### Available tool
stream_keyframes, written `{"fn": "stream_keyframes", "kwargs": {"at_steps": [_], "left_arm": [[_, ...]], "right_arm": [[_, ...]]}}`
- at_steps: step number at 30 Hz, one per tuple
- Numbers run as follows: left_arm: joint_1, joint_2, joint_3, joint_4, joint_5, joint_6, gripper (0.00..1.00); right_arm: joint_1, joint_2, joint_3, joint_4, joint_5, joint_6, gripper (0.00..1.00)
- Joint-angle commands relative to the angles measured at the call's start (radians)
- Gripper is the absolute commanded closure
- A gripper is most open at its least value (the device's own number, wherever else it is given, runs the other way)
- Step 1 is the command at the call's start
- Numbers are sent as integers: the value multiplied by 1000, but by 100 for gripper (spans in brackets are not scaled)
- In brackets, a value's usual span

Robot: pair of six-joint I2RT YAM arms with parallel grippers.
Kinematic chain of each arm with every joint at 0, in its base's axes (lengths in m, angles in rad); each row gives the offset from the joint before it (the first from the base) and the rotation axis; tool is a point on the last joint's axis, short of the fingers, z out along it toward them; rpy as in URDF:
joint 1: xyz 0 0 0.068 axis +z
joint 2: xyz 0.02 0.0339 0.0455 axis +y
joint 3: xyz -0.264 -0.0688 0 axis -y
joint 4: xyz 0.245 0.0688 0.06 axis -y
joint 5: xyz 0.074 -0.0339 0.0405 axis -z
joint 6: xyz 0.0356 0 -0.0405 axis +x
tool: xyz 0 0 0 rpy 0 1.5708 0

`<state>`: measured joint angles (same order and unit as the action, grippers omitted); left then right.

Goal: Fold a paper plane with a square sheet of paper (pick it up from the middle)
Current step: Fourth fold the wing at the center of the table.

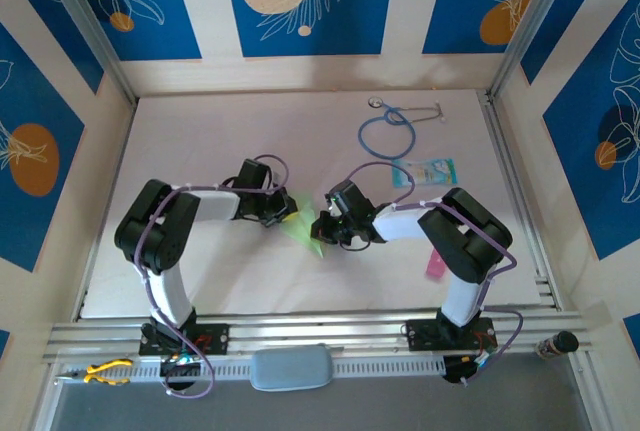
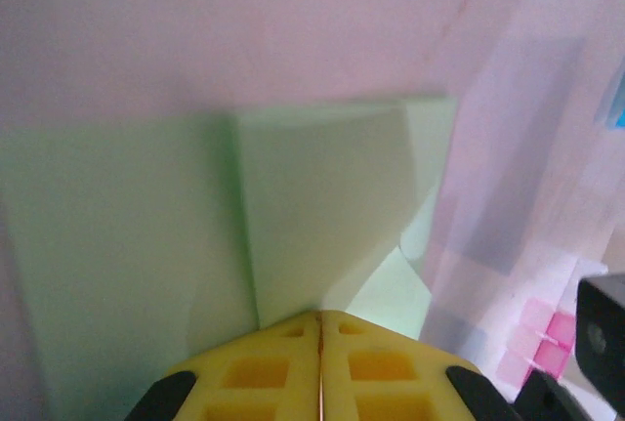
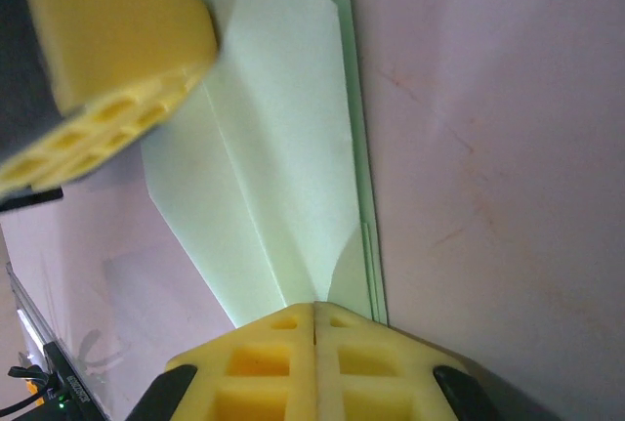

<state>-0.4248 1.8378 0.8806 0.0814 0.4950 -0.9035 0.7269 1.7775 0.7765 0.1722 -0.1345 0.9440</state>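
Left tool (image 2: 320, 323) and right tool (image 3: 314, 315) clenched shut, tips against creased, part-folded light-green paper (image 2: 322, 206).

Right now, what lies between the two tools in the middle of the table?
The folded light-green paper, seen from the top camera, between left tool and right tool.

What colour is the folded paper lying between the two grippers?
The paper is plain light green, clearest in the right wrist view.
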Motion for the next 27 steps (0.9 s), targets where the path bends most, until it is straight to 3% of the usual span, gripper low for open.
{"fn": "stream_keyframes", "kwargs": {"at_steps": [1,18,27], "left_arm": [[48,28,34,-43,-78,41,90],[135,74,162,-139,-78,113,90],[128,-57,140,-103,-36,108,88]], "right_arm": [[16,58,-56,-173,27,-24,100],[16,64,-53,-178,15,-38,100],[13,62,-37,-203,18,-53,100]]}}
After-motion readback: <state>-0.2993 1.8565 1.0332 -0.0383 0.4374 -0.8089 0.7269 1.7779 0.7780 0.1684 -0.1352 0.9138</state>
